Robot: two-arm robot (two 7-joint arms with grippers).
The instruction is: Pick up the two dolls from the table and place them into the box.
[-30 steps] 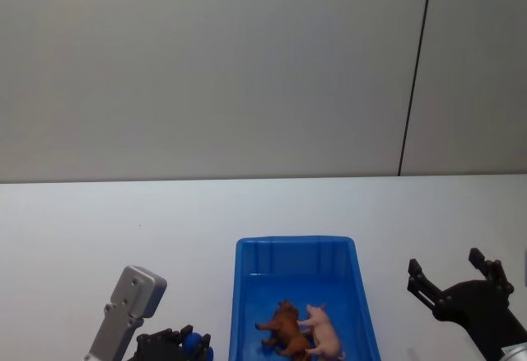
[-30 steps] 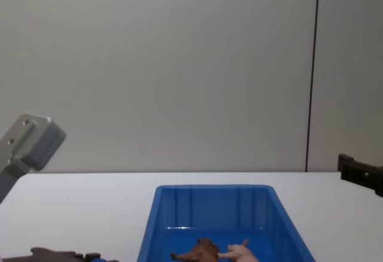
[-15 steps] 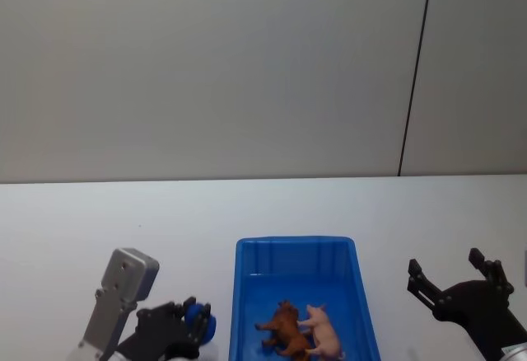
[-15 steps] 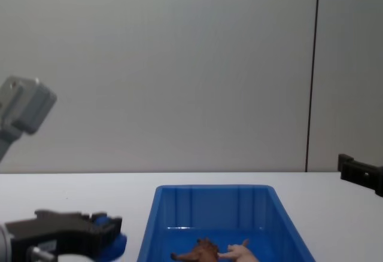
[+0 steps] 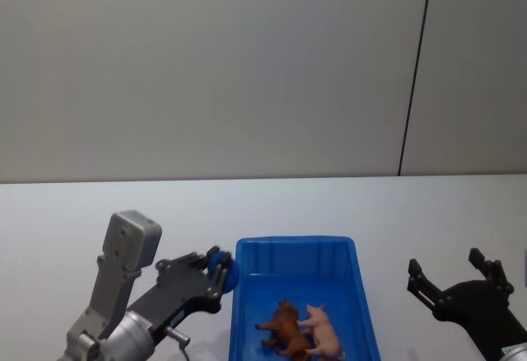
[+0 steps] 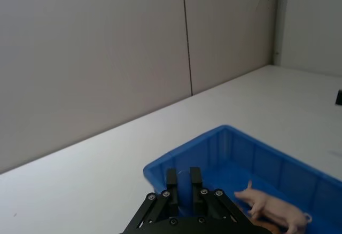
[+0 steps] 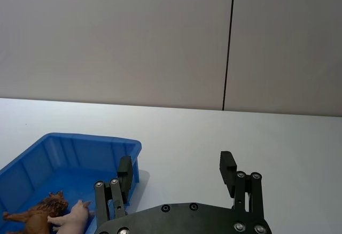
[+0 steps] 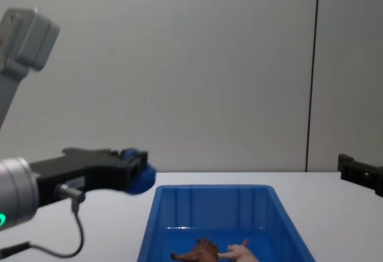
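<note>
Bright even light, soft faint shadows, sharp focus, no glare

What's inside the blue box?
Inside the box lie the brown doll and the pink doll, side by side. The floor beneath them is bare.

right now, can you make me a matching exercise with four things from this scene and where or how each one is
Things:
1. brown doll
2. pink doll
3. left gripper
4. right gripper

States:
A. open, over the table right of the box
B. in the box, on the robot's right
C. shut, by the box's left far corner
D. in the box, on the robot's left

Pairs: 1-D, 2-B, 3-C, 4-A
</note>
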